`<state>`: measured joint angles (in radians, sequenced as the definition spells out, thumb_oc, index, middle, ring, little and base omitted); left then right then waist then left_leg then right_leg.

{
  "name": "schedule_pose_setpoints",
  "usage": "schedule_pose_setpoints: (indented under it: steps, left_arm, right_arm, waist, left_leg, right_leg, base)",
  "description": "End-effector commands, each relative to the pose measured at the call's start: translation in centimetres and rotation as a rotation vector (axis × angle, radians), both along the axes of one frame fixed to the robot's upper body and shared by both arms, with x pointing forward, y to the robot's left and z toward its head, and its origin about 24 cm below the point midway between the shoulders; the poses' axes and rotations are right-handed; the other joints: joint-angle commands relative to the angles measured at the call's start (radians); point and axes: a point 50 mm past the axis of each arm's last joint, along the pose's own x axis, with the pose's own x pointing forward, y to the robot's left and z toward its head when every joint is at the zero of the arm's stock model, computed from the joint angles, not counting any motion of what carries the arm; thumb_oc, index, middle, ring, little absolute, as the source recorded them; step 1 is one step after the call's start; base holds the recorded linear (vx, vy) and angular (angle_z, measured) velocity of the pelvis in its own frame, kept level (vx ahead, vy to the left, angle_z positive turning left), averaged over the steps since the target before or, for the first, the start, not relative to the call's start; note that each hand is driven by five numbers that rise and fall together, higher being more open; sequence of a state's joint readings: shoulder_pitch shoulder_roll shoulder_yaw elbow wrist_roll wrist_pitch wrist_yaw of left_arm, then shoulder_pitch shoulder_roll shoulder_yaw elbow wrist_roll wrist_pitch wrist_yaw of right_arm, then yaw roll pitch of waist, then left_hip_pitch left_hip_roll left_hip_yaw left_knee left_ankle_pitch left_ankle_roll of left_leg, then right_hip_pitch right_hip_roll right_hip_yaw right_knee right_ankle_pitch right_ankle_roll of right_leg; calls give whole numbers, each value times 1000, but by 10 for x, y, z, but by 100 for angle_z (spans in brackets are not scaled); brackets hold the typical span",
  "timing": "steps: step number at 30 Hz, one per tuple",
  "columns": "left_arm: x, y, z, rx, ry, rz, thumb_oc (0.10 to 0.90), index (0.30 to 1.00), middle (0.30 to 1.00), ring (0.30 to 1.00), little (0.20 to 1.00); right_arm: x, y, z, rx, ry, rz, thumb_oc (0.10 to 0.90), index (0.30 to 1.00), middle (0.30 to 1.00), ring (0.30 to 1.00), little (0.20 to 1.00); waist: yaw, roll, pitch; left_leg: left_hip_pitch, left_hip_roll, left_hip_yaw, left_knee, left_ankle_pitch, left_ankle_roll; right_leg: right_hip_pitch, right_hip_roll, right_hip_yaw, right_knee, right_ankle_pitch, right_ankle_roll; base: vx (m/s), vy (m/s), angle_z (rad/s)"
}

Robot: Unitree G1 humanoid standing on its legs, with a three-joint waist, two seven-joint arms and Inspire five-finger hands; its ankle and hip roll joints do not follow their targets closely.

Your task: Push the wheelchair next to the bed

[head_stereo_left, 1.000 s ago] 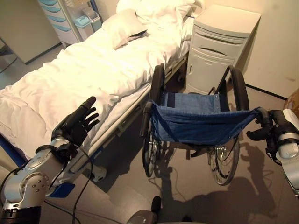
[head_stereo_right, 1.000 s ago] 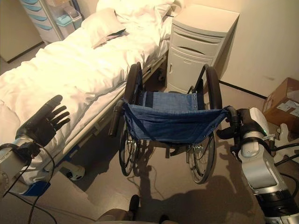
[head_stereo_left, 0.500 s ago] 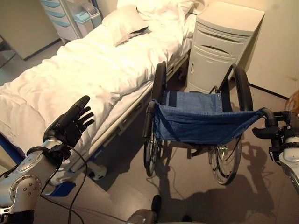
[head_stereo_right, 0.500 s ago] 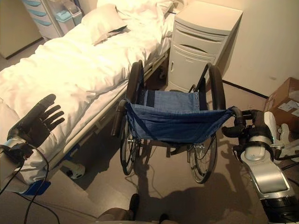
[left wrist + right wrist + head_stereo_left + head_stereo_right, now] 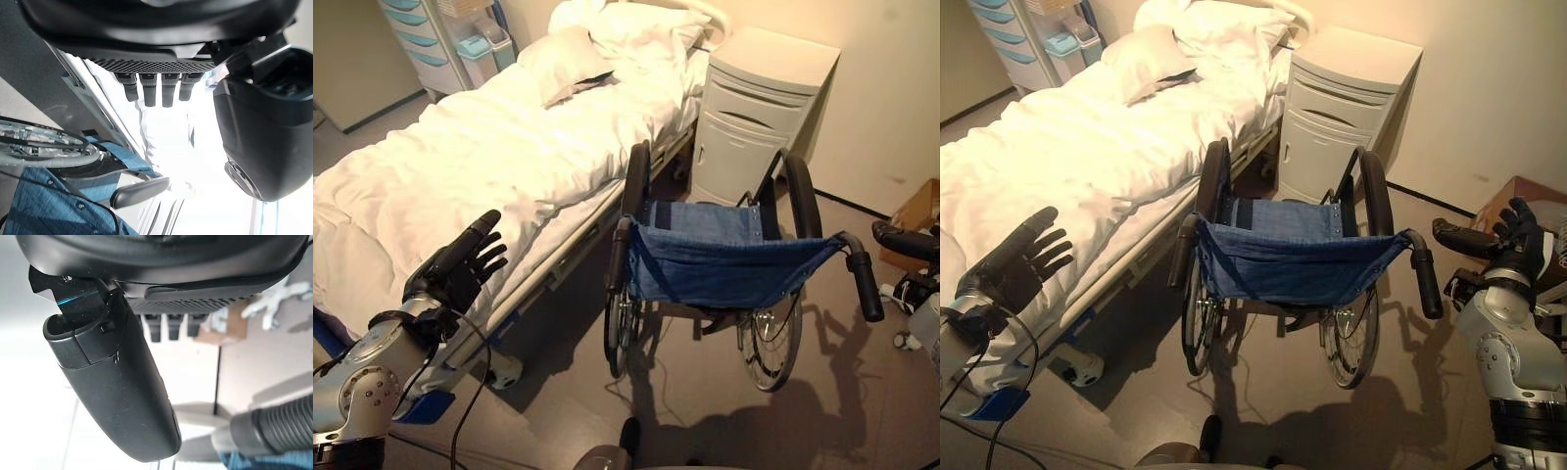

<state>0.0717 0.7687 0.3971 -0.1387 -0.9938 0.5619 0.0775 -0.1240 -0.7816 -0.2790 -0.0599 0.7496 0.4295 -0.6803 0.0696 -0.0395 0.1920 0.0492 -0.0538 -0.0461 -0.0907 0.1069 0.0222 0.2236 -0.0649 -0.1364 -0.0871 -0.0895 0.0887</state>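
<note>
Wheelchair (image 5: 1283, 264) sits at 12 o'clock, its left wheel just beside the bed (image 5: 1087, 147). Right hand (image 5: 1513, 240) at 3 o'clock, fingers spread, holding nothing, just off the right push handle (image 5: 1425, 284). Left hand (image 5: 1013, 269) at 9 o'clock, flat, empty. If nudging closer, robot should grip both handles & push evenly to avoid swivel.

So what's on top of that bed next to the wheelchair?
The bed carries a rumpled white duvet and white pillows at its head, with something dark beside one pillow. The mattress beneath is covered. The wheelchair stands alongside.
</note>
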Motion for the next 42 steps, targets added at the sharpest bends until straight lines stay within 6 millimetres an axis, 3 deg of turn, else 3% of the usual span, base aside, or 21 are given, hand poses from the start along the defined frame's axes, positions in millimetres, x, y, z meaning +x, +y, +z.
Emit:
schedule_pose_setpoints:
  steps: [1,5,11,20,25,30,32,33,38,39,40,41,42]
  left_arm:
    - [13,4,39,91,-171,-4,800,900,900,900,900]
    - [11,3,38,90,-168,4,800,900,900,900,900]
    - [4,7,27,75,-132,33,800,900,900,900,900]
    - [-18,7,-8,-23,1,3,800,900,900,900,900]
    - [-32,-10,-38,-159,135,-96,800,900,900,900,900]
    - [-39,-19,-67,-174,282,-125,800,900,900,900,900]
    - [-42,-20,-80,-199,341,-109,800,900,900,900,900]
    - [-49,-19,-99,-240,439,-75,800,900,900,900,900]
    - [-74,-19,-152,-370,665,22,800,900,900,900,900]
    - [-85,-22,-177,-419,741,62,800,900,900,900,900]
    - [-87,-24,-183,-439,762,77,800,900,900,900,900]
    - [-101,-31,-211,-481,829,122,800,900,900,900,900]
    - [-103,-33,-215,-484,845,128,800,900,900,900,900]
  right_arm:
    - [-2,-11,61,-161,-249,-116,800,900,900,900,900]
    - [-3,-10,65,-202,-236,-94,800,900,900,900,900]
    - [-9,-11,56,-205,-196,-74,800,900,900,900,900]
    - [-40,-39,6,-130,2,-234,800,900,900,900,900]
    - [-71,-60,-41,-54,177,-352,800,900,900,900,900]
    - [-93,-63,-97,63,362,-404,800,900,900,900,900]
    - [-97,-60,-118,124,419,-402,800,900,900,900,900]
    - [-105,-54,-143,190,492,-398,800,900,900,900,900]
    - [-128,-29,-201,344,688,-359,800,900,900,900,900]
    - [-138,-20,-222,404,745,-352,800,900,900,900,900]
    - [-140,-17,-227,429,761,-350,800,900,900,900,900]
    - [-149,-4,-248,497,816,-336,800,900,900,900,900]
    - [-150,-1,-251,510,829,-329,800,900,900,900,900]
  waist:
    - [-2,17,-151]
    - [-3,17,-150]
    - [-7,15,-147]
    - [-9,14,-143]
    - [-7,17,-132]
    - [-4,20,-130]
    - [-3,22,-131]
    - [-2,26,-131]
    - [-6,30,-134]
    - [-8,31,-136]
    - [-8,32,-135]
    - [-8,34,-138]
    - [-8,35,-138]
  left_leg:
    - [87,58,42,6,-91,-50]
    - [84,56,43,8,-86,-48]
    - [85,55,45,8,-86,-45]
    - [87,54,47,12,-90,-42]
    - [86,51,47,18,-90,-39]
    - [83,47,42,22,-88,-37]
    - [81,47,42,22,-88,-36]
    - [86,47,40,21,-94,-36]
    - [77,43,38,26,-91,-36]
    - [74,41,37,29,-91,-35]
    - [72,40,36,30,-91,-34]
    - [69,38,33,30,-90,-33]
    - [69,37,32,30,-90,-33]
  right_leg:
    - [-111,-8,18,0,143,25]
    - [-114,-5,23,0,147,22]
    - [-115,-5,23,0,148,22]
    - [-109,-2,23,0,144,21]
    - [-105,-2,21,0,149,21]
    - [-108,-5,15,0,157,24]
    - [-108,-5,14,0,158,23]
    - [-103,-4,13,0,152,24]
    - [-110,-4,18,0,160,23]
    - [-113,-4,21,0,163,21]
    - [-113,-4,22,0,164,21]
    - [-116,-3,26,0,166,20]
    - [-116,-3,27,0,166,19]
  base:
    - [0,0,0]
    - [0,0,0]
    - [0,0,0]
    - [0,0,0]
    - [0,0,0]
    - [-21,-2,1]
    - [-17,2,0]
    - [-14,8,-4]
    - [-49,17,-1]
    - [-54,24,-3]
    - [-68,34,-4]
    - [-48,26,-1]
    - [-58,29,1]
